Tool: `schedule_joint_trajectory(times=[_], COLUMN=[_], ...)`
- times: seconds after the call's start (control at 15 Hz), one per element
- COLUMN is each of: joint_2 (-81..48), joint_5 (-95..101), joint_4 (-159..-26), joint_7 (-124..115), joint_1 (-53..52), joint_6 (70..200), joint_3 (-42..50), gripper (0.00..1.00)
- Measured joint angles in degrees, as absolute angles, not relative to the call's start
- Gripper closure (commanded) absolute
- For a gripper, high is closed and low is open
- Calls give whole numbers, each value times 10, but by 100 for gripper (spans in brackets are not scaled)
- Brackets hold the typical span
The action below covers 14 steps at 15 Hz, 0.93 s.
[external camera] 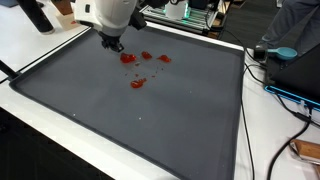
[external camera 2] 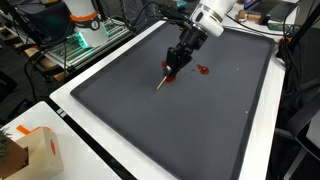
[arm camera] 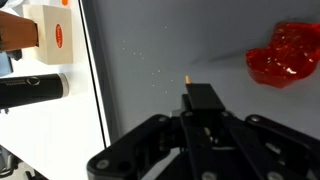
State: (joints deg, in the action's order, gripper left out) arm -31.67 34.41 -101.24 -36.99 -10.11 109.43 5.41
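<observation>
Gripper (external camera: 113,45), in an exterior view, hangs low over the far part of a dark grey mat (external camera: 150,125) on a white table (external camera: 40,40). We cannot make out the finger gap or any held item here. Several red pieces (external camera: 137,83) lie scattered on the mat just beside and near the gripper.

In an exterior view from another side, the gripper (external camera 2: 176,66) is closed on a thin stick (external camera 2: 163,82). The stick slants down from the fingers toward the mat (external camera 2: 180,130). Its lower end hangs close to the red pieces (external camera 2: 203,70) but touches none. A cardboard box (external camera 2: 35,150) stands on the table (external camera 2: 75,125) off the mat's near corner. It bears an orange mark, which we cannot read.

In the wrist view, the gripper (arm camera: 203,105) has its fingers drawn together with no gap showing. They clamp the thin stick (arm camera: 189,78), whose pale tip stands over bare mat (arm camera: 150,45). One of the red pieces (arm camera: 285,55) lies to the side of the tip, apart from it. The cardboard box (arm camera: 50,35) shows a round red logo, its lettering too small to read. A black cylinder (arm camera: 30,90) lies on the table (arm camera: 75,130) beside the box, with no legible label.
</observation>
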Motion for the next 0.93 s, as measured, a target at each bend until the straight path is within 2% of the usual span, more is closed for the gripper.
schedule_joint_trajectory(times=[0.93], joint_2=[-339], joint_5=[343], joint_4=[-990], joint_7=[-342], joint_1=[-106], joint_6=[1088], joint_3=[54], gripper=[97])
